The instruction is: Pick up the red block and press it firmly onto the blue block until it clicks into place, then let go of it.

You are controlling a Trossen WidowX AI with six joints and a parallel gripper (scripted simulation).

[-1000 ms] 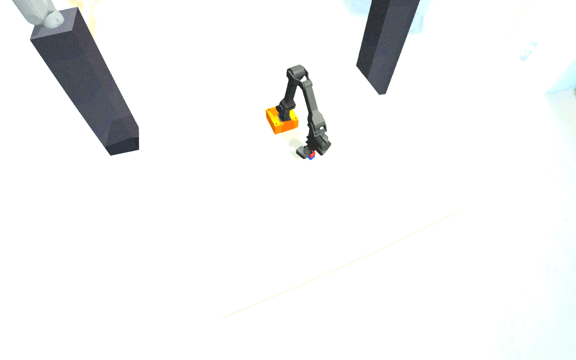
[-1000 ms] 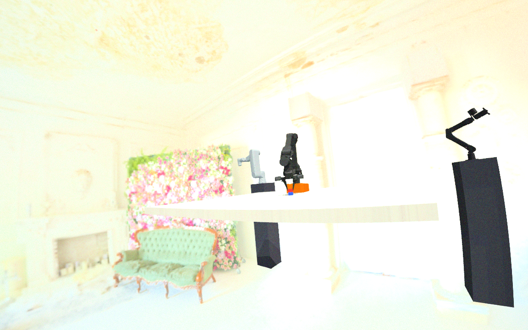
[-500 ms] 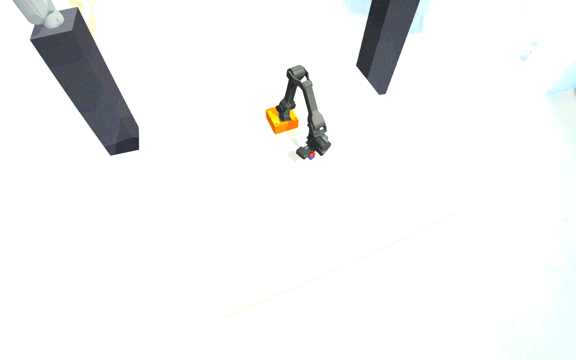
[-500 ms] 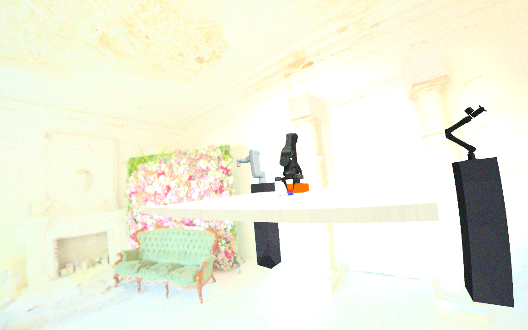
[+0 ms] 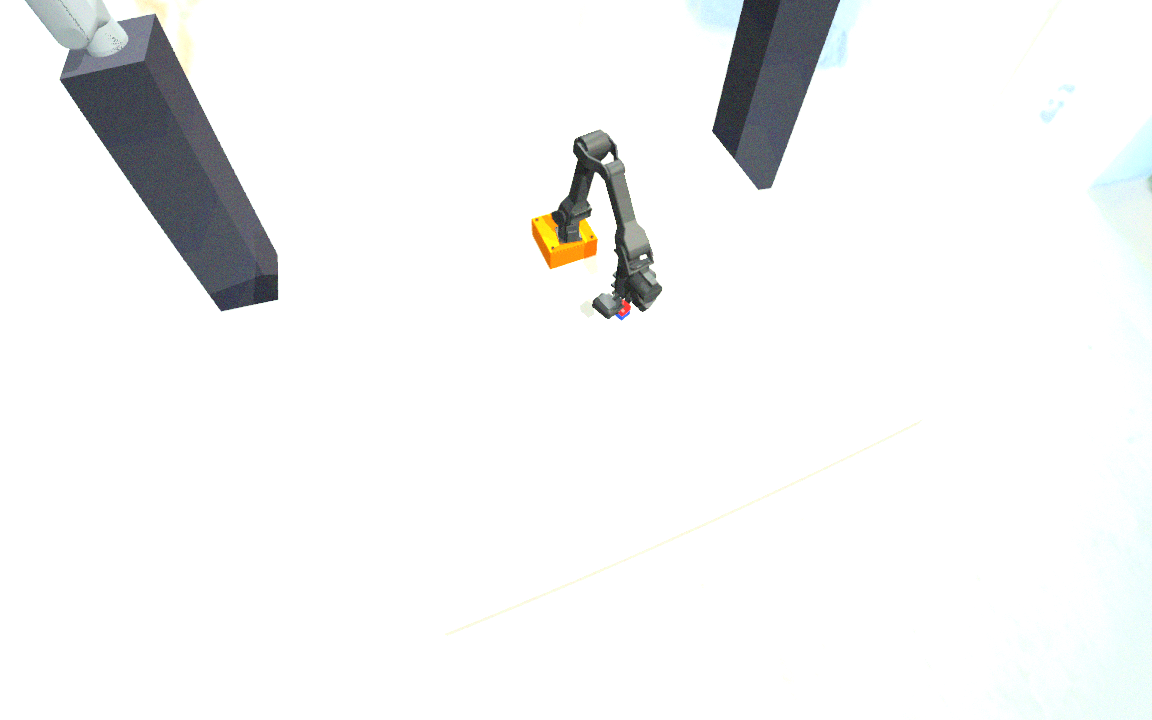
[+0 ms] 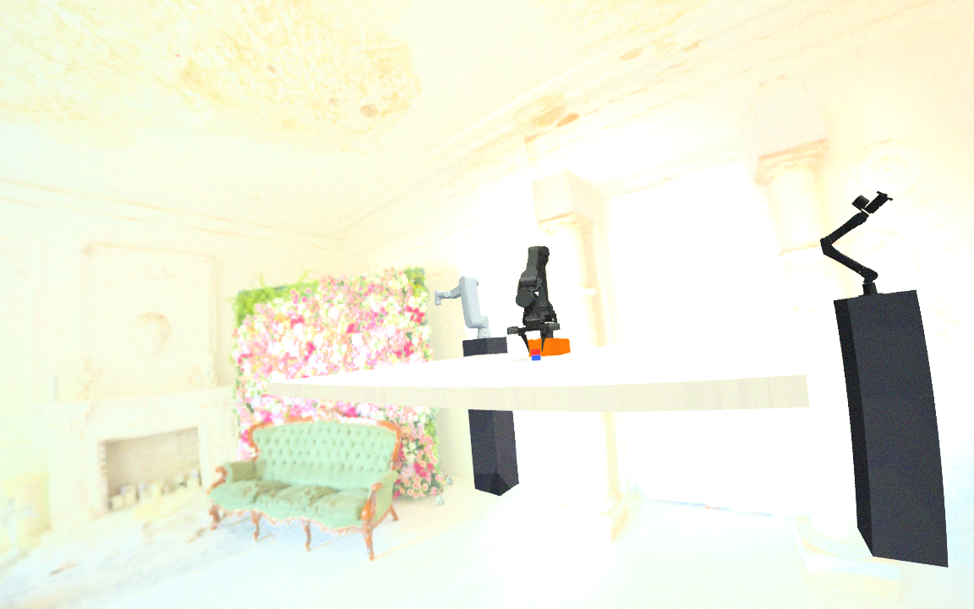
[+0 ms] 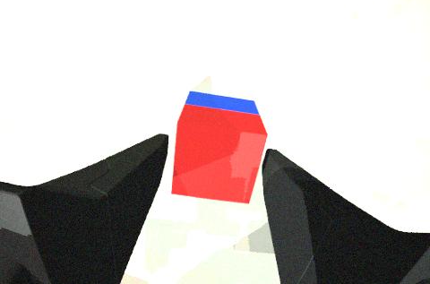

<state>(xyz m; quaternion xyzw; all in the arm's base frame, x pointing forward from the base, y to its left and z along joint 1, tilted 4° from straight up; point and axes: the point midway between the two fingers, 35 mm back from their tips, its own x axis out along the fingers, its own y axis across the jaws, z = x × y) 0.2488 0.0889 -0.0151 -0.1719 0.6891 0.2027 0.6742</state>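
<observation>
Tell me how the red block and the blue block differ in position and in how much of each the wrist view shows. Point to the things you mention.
The red cube-shaped block (image 5: 625, 308) (image 6: 535, 352) (image 7: 217, 154) sits on top; the blue block (image 5: 620, 317) (image 6: 536, 358) (image 7: 222, 102) is underneath it.
In the wrist view, the red block shows a broad face, while the blue block shows only a narrow strip beyond its edge.
Both stand in one stack between the end effector's open fingers.
</observation>
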